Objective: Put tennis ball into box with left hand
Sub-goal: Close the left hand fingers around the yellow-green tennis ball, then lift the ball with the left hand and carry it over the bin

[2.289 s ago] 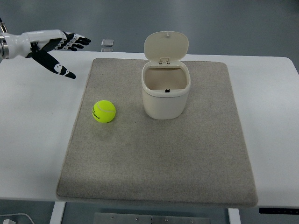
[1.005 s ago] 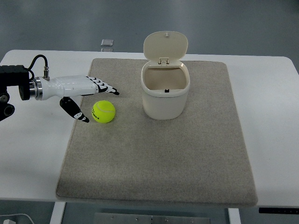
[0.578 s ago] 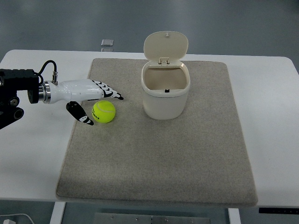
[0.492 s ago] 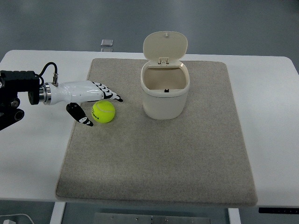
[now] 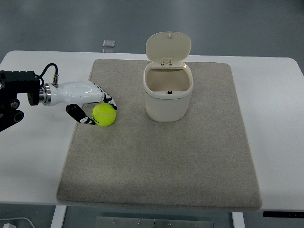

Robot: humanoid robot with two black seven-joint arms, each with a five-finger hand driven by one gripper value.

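Since half a second ago the left hand (image 5: pixel 88 102) has curled its fingers (image 5: pixel 110 101) down around the tennis ball (image 5: pixel 104 115), thumb under its near side, closing for a grip. Ball sits on the mat (image 5: pixel 161 161), left of the box (image 5: pixel 168 92), whose lid stands open to take it.
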